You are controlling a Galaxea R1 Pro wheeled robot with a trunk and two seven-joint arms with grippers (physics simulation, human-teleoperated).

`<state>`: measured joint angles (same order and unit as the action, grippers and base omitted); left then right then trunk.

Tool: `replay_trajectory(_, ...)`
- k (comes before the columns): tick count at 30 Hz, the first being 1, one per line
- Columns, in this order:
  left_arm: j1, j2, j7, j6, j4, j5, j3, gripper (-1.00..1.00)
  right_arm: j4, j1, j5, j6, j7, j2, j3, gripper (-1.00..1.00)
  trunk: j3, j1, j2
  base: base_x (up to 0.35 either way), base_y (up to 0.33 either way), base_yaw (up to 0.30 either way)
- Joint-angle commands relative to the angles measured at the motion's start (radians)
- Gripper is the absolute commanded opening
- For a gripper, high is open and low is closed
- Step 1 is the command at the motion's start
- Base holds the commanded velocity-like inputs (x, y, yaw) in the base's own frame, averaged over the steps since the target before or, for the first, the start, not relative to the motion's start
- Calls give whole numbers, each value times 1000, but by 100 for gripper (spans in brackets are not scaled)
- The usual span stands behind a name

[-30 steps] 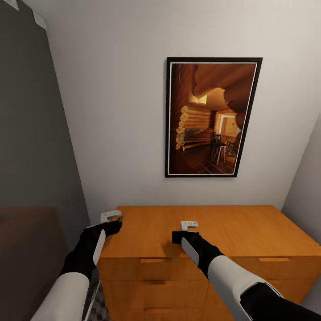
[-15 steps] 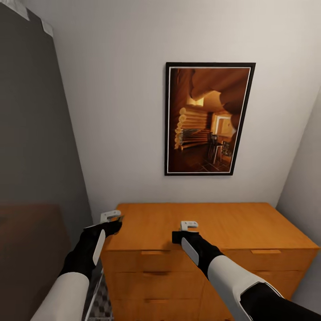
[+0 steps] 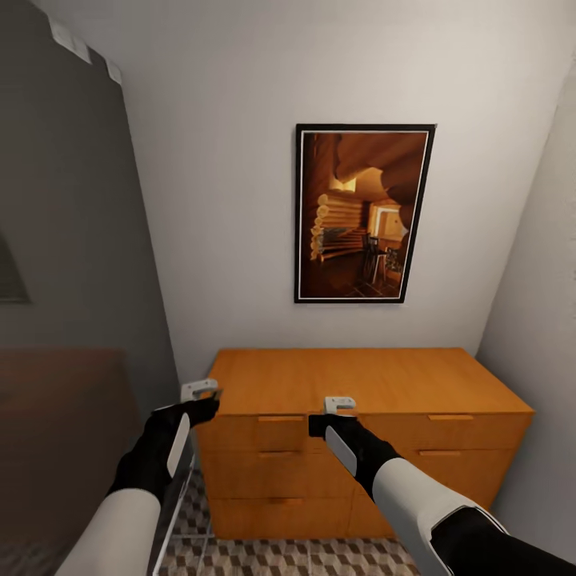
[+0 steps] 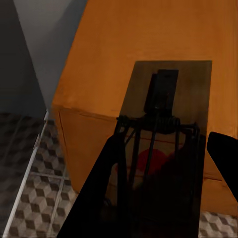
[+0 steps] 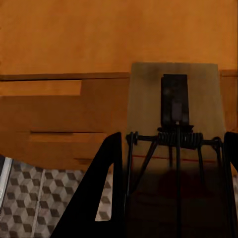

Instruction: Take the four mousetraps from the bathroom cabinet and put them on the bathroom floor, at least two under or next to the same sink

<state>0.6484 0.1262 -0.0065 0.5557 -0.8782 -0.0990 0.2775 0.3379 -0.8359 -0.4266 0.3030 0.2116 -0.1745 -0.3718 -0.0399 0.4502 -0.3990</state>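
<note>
My left gripper is shut on a mousetrap, a flat brown board with a dark spring and bar, held between the two black fingers. My right gripper is shut on a second mousetrap in the same way. Both hang in the air in front of the honey-orange cabinet, whose flat top is bare and whose drawer fronts are closed. Cube-patterned bathroom floor lies below the cabinet's base. The bathroom sink is out of view.
A framed picture of a log interior hangs on the white wall above the cabinet. A dark grey panel stands close on the left, with the cabinet mirrored in it. A grey wall closes in the right side.
The whole view has drawn back from the cabinet: it looks smaller and farther, more of its drawer fronts and of the floor tiles has come into view. Both arms keep their pose with the traps.
</note>
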Motion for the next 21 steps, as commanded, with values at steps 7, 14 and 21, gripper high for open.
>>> replay_trajectory(7, 0, 3, -3, 4, 9, -9, 3, -100, 1, 0, -6, 4, 5, 0, -4, -100, 1, 0, -1, -338, 0, 0)
replay_trajectory(14, 0, 3, -2, 4, 11, -9, 3, -100, 1, -1, -6, 4, 5, 0, -4, -100, 1, 0, -1, -338, 0, 0)
replay_trajectory(21, 0, 1, -3, 4, 11, -9, 3, -100, 1, 0, -5, 4, 5, 0, -4, -100, 1, 0, -1, -318, 0, 0)
